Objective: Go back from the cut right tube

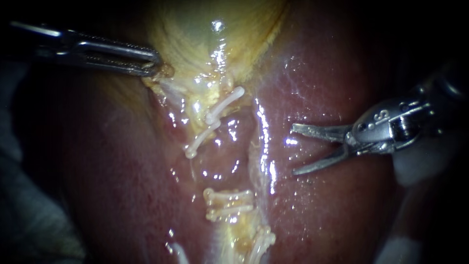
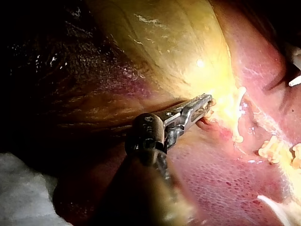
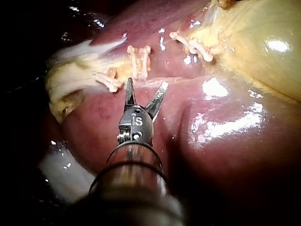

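nearest the endoscope, the right instrument point(image 1: 294, 150) comes in from the right with its pincer wide: two thin blades spread, nothing between them. the tips hang over bare liver point(image 1: 337, 73), just beside the clipped strip and apart from it. open and empty suits a retreat, i judge, since nothing can be dragged along as the shaft draws back toward the right.

next comes the task's thing, the cut tube point(image 1: 233, 227), running down the middle of the view. the lower clips point(image 1: 228, 196) sit across one stump and the upper clips point(image 1: 224, 104) lie slanted across the other. between the two pairs is a gap of glossy red tissue, where the tube is parted. more clips show near the bottom edge. i cannot tell for sure from this view that this is the right tube.

farthest, the left instrument point(image 1: 155, 64) has its pincer clamped on the yellow lower edge of the gallbladder point(image 1: 205, 29). it is probably pulling that edge aside to keep the strip taut and exposed. the risk i see is a blade tip catching a clip on the way out.
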